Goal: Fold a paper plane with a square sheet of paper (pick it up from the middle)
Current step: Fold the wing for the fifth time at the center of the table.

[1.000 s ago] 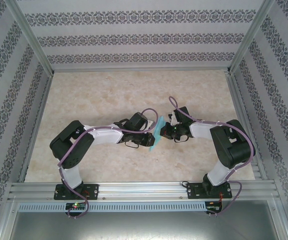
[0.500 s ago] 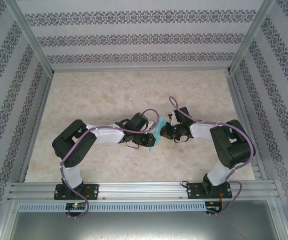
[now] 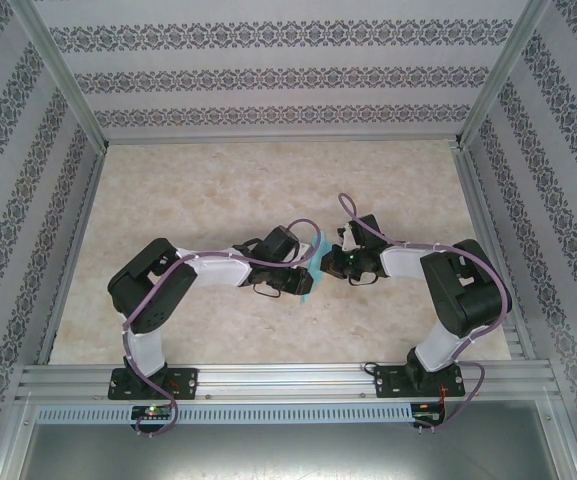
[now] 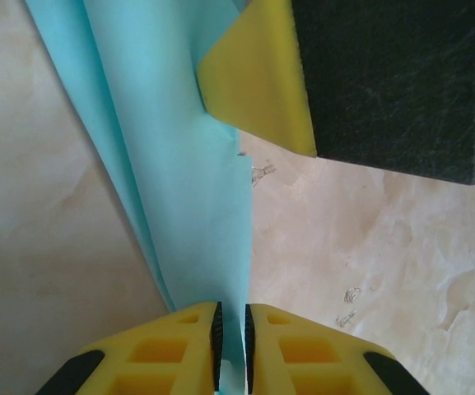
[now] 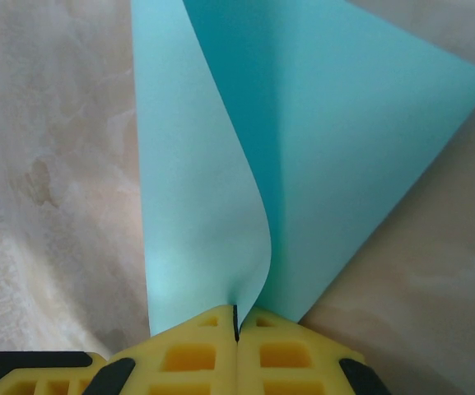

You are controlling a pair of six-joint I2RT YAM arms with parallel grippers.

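The left gripper (image 4: 230,319) is slightly open over one edge of the folded turquoise sheet of paper (image 4: 179,164), and the right gripper (image 5: 237,319) is pinching it (jaws pressed together), holding it over the middle of the desk (image 3: 218,190).

Seen from above, the paper (image 3: 310,280) is a sliver too small to read its folds. In the wrist views its top runs off the frame, and its lower edge vanishes between the pads of the left claw (image 4: 230,337) and right claw (image 5: 235,329)
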